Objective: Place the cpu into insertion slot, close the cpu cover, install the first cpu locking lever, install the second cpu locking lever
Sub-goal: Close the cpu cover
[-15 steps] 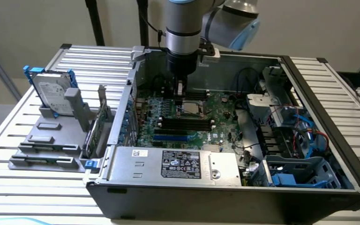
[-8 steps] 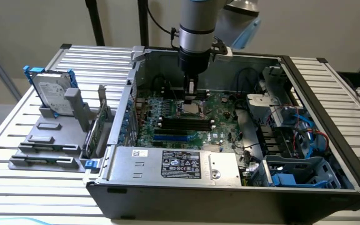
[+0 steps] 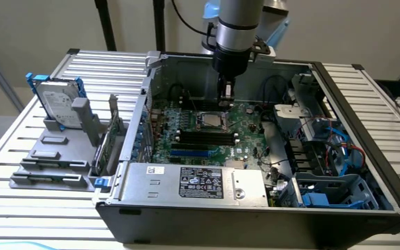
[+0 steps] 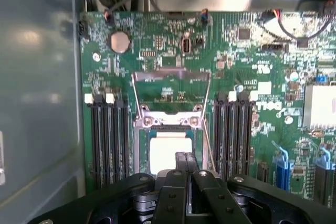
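The claw (image 4: 185,162) is closed, fingertips pressed together, gripping nothing, just above the chip (image 4: 164,150); the chip lies flat, edges square with the socket (image 4: 140,132), mid-board (image 4: 236,61); the cover (image 4: 170,72) stands swung open.

A: Arm pose?
B: Single arm (image 3: 240,23), grey tube, drops near vertical over the insertion slot (image 3: 200,121).
A: Wrist?
B: Black wrist (image 3: 228,61) sits right under the tube, in line with it, pointing straight down at the slot.
A: Gripper?
B: Gripper (image 3: 226,98) hangs above the slot, a bit to the exterior view's right of its middle, apart from it.
A: Fingers?
B: In the wrist view the two black fingers (image 4: 180,164) are pressed together, with no gap and nothing between them. The tips are over the slot.
A: Tilt?
B: None seen.
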Controlling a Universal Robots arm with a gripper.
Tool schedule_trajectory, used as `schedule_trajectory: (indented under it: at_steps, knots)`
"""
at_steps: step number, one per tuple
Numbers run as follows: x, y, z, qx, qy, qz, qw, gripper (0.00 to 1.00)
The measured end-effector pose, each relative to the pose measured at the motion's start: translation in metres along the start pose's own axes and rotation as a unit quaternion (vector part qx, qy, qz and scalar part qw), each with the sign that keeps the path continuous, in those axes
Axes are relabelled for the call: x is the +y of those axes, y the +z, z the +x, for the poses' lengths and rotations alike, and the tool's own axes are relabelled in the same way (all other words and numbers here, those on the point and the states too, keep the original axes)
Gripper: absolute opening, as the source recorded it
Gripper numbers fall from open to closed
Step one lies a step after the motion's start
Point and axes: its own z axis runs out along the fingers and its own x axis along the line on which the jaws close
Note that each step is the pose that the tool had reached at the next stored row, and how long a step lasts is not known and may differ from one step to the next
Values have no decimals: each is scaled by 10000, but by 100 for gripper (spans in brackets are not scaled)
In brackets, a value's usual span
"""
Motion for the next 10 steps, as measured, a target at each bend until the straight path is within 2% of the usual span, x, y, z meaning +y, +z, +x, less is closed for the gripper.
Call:
schedule_trajectory:
  at_steps: [8, 10]
  knots:
    - [330, -192, 18, -2, 0, 56, 10000, 11]
    - [417, -212, 23, -1, 0, 66, 10000, 11]
